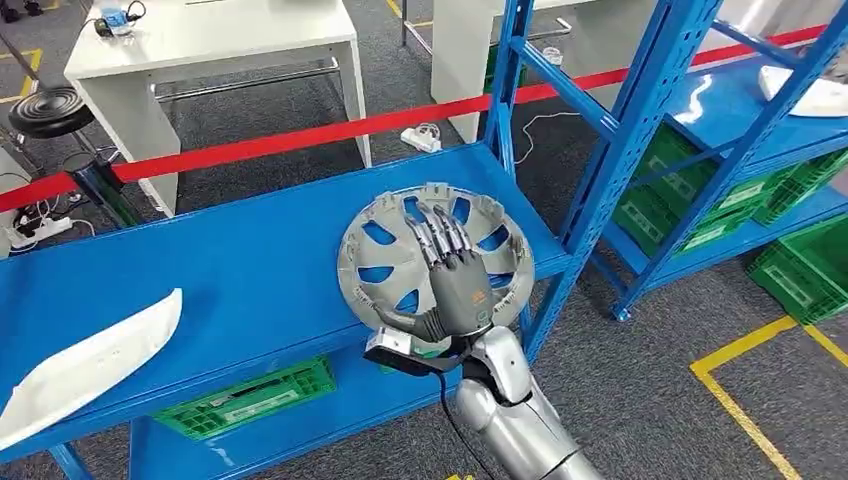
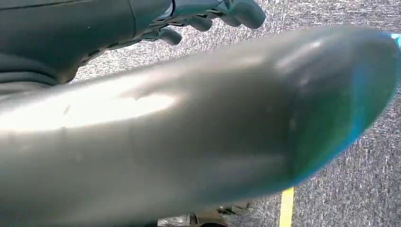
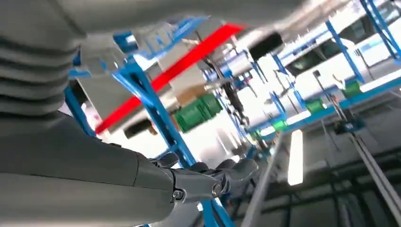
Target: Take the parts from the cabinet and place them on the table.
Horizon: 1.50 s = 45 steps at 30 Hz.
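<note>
Hovering over the wheel cover (image 1: 436, 262), my right hand (image 1: 455, 280) spreads flat; left hand (image 2: 213, 14) seems curled, empty.

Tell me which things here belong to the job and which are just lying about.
Job: grey wheel cover under the right hand; white panel; blue shelf; white table.
Lying about: green crates; red tape barrier; power strip; stool.

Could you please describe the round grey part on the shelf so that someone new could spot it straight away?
Find the blue rack's shelf; at its front right corner lies the round grey wheel cover, with the right hand hovering over it. Unlike the long white panel at the shelf's left end, it is circular, with blue showing through its spoke openings.
</note>
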{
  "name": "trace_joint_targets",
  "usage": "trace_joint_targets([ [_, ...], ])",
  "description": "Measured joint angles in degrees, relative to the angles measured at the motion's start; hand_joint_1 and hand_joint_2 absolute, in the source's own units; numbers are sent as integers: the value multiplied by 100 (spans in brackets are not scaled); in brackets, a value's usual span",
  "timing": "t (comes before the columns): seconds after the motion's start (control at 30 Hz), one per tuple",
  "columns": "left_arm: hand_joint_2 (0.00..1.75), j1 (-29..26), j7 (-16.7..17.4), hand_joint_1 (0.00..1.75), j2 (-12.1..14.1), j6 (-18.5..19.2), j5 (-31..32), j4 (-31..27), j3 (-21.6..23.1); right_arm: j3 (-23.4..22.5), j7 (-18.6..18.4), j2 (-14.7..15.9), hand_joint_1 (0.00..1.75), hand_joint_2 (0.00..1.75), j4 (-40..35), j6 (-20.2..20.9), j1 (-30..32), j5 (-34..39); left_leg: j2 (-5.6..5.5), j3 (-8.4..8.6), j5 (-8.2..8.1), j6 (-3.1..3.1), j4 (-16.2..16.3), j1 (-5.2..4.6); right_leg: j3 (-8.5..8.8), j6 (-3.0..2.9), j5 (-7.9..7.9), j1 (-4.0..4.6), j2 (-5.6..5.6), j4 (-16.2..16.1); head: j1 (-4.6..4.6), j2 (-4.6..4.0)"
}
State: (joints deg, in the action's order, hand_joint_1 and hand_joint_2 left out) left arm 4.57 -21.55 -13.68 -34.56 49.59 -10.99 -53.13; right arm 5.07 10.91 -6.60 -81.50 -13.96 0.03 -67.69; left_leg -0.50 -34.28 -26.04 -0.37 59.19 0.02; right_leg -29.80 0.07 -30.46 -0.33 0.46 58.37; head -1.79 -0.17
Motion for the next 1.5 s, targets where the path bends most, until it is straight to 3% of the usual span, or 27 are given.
trace_joint_targets([
  [0.23, 0, -1, 79, 0, 0, -18, 28, -2, 0, -61, -81, -166, 0, 175, 433, 273, -9, 225, -1, -1, 0, 0, 0, 0, 0, 0, 0, 0, 0, 0, 0, 0],
  [0.77, 0, 0, 175, 0, -24, -83, 0, 0, -7, -61, -129, -194, 0, 175, 1674, 679, -442, 282, -2, 0, 0, 0, 0, 0, 1, 0, 0, 0, 0, 0, 0, 0],
  [1.5, 0, 8, 221, 0, -55, 0, 98, 2, -7, -83, -470, -183, 0, 175, 2487, 1265, -811, 548, 8, 36, -8, -8, -1, 1, 33, 1, -3, 0, 3, -1, 0, 0],
])
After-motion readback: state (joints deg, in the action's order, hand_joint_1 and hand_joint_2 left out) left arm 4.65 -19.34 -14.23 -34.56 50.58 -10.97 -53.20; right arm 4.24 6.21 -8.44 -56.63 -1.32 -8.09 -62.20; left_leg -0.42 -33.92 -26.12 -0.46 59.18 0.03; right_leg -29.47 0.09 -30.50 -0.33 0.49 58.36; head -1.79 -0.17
